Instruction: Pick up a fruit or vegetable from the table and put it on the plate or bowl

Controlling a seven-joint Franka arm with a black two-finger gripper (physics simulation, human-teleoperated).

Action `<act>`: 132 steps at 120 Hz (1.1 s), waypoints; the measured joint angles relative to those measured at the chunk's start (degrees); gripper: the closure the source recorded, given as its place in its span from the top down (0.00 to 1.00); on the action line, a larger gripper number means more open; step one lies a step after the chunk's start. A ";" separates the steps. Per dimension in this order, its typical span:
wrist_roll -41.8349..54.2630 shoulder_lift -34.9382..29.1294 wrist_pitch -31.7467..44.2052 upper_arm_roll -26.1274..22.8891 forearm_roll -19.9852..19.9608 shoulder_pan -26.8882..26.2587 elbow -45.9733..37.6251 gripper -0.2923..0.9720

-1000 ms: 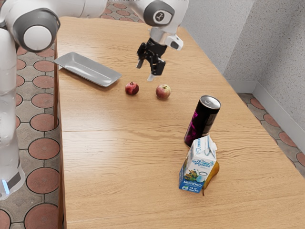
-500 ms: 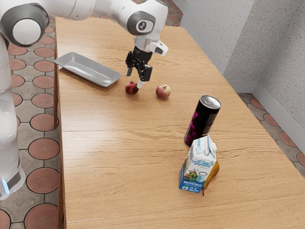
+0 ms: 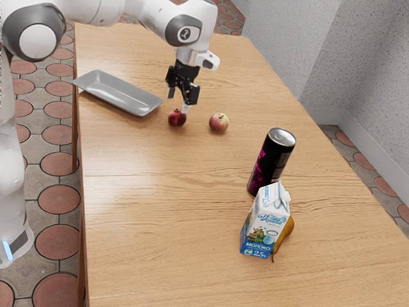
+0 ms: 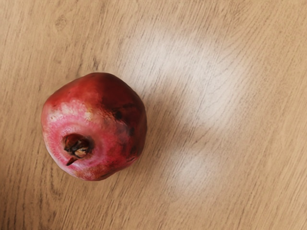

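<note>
A: While hovering right over the pomegranate (image 3: 177,118), spread apart, clasping nothing?
B: Yes, released jaws, nothing gripped. Lying on the desk (image 3: 160,192) beside the apple (image 3: 218,122), near the tray (image 3: 118,93), touching neither.

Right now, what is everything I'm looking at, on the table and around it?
Table: one, light wood, carries all the items.
Tray: one, grey, toward the exterior view's upper left.
Pomegranate: one, dark red, near the tray, under the gripper.
Apple: one, red-yellow, to the exterior view's right of the pomegranate, not touching it.
Can: one, black and pink, standing mid-table.
Milk carton: one, white and blue, upright, nearer the camera than the can.
Pear: one, yellow-brown, partly hidden behind the carton.
Arm: one, white.
Gripper: one, black, open, just above the pomegranate.
</note>
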 joint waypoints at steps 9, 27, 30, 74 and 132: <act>0.62 1.70 0.36 -0.11 -0.03 0.80 2.13 0.77; 1.71 3.67 0.79 -0.43 -0.04 1.66 4.20 0.77; 1.86 3.71 0.83 -0.45 -0.03 1.54 4.25 0.77; 3.67 5.36 1.23 -0.17 -0.29 0.86 4.16 0.77; 5.16 8.35 2.67 -0.14 -1.18 1.56 3.77 0.77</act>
